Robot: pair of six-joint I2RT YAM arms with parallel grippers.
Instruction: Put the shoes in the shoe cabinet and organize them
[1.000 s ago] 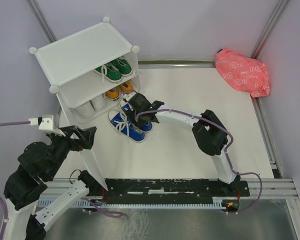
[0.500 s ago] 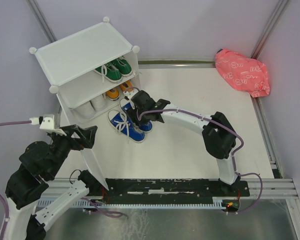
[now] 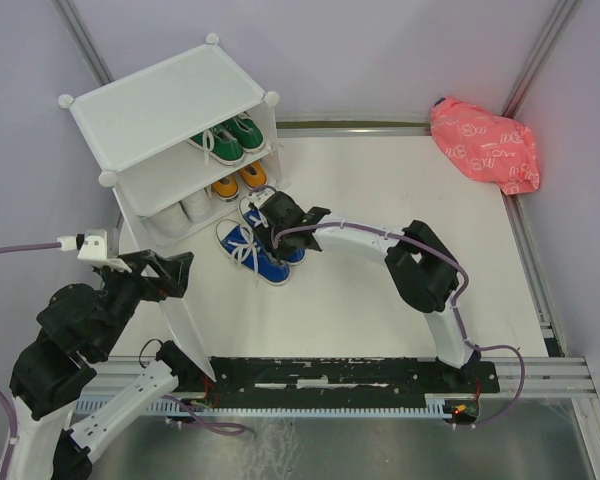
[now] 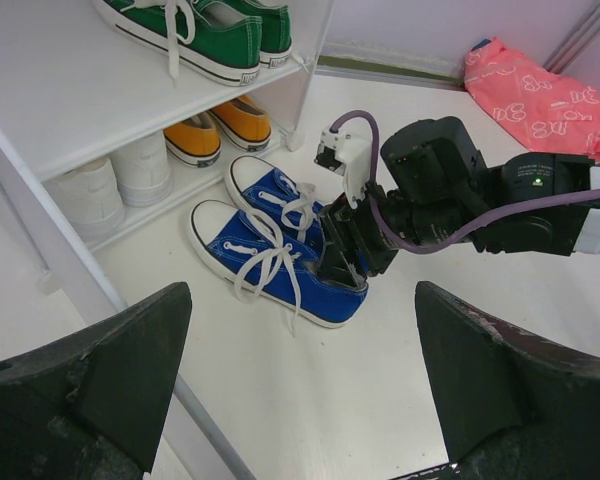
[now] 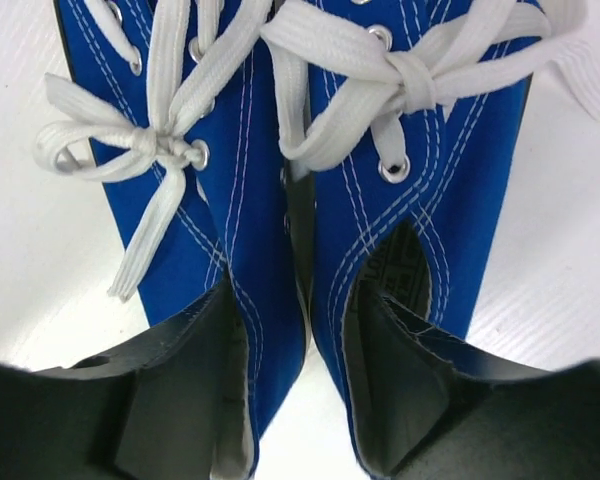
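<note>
A pair of blue shoes lies side by side on the table in front of the shoe cabinet, toes toward it. My right gripper is at their heels. In the right wrist view, one finger is inside the left blue shoe and the other finger inside the right blue shoe, pinching their inner walls together. Green shoes sit on the upper shelf, orange shoes and white shoes below. My left gripper hangs open, empty, near the cabinet's side panel.
A pink patterned bag lies at the far right corner. The cabinet's front side panel reaches toward the near edge beside my left arm. Metal rails border the table at the right and back.
My right arm reached slightly toward the cabinet, then drew back, its elbow swinging right and returning. The blue shoes have barely shifted. The left arm is still.
</note>
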